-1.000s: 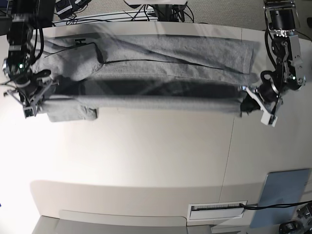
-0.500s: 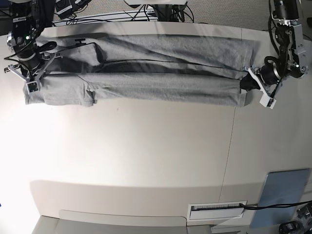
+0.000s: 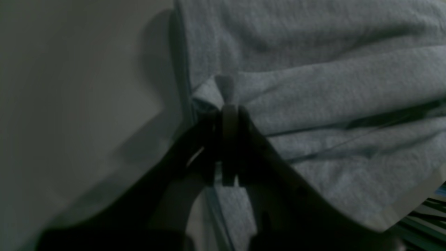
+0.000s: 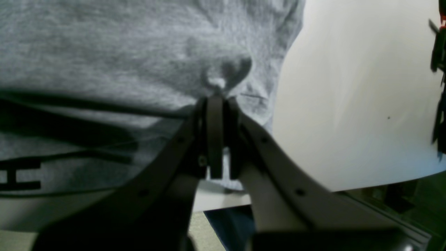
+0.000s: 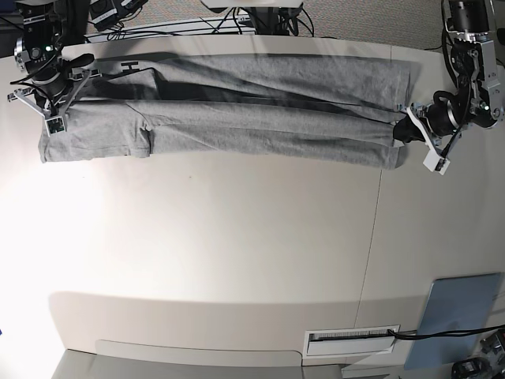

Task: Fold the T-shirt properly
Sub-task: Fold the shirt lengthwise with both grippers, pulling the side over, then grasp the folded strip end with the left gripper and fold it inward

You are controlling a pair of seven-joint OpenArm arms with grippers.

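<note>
The heather-grey T-shirt lies as a long folded band across the far part of the white table, with a sleeve at the left. My left gripper is at the band's right end, shut on a pinch of the grey cloth. My right gripper is at the band's left end, shut on a pinch of the shirt. Black letters show on the cloth beside the right gripper's finger.
Cables run behind the table's far edge. A grey pad and a white slotted label holder lie at the near right. A seam crosses the table on the right.
Both grippers have carried the near fold of the shirt away toward the far edge and lowered it onto the rest. The dark gap under the lifted fold has narrowed.
</note>
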